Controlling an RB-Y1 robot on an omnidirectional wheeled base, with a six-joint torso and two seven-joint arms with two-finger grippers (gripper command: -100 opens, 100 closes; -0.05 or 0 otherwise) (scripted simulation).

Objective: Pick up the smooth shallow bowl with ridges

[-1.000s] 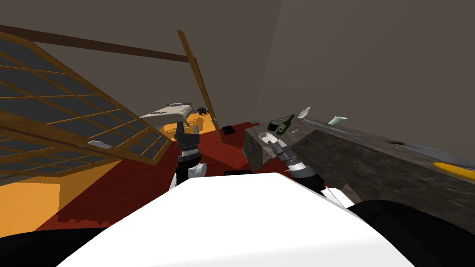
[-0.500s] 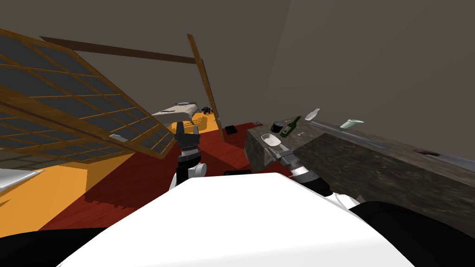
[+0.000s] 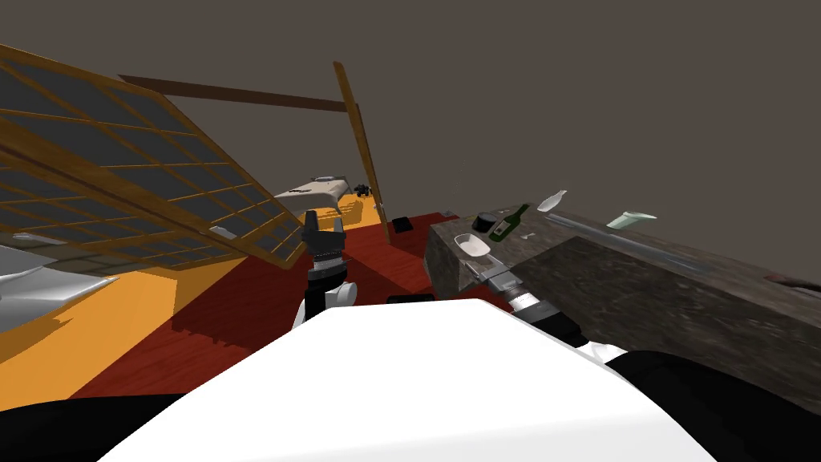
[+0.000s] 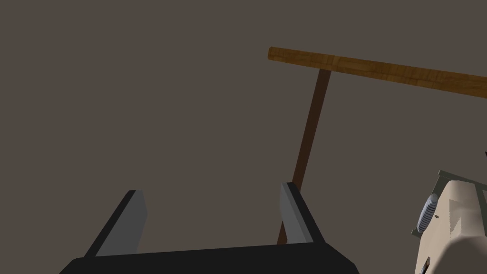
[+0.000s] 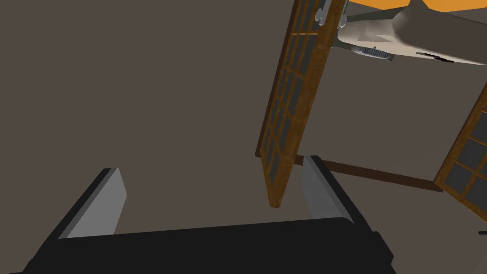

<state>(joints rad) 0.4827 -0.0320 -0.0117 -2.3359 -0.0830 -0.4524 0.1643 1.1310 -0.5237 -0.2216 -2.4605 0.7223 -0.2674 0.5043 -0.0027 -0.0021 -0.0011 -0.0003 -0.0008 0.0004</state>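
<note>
Still untouched, the white shallow bowl (image 3: 471, 245) sits at the near corner of the dark stone counter (image 3: 609, 273), with a black pot (image 3: 483, 220) and a green bottle (image 3: 508, 224) just behind it. Over the past second the whole head view has swung, the robot's own turn rather than any shift of the bowl, which keeps its spot on the corner. The pickup therefore looks barely begun. The right gripper (image 5: 211, 190) hangs just below that corner, blades spread wide on nothing and aimed at a bare wall, so it likely needs re-aiming. The left gripper (image 4: 214, 211), raised over the red floor (image 3: 240, 313), is likewise released and empty.
</note>
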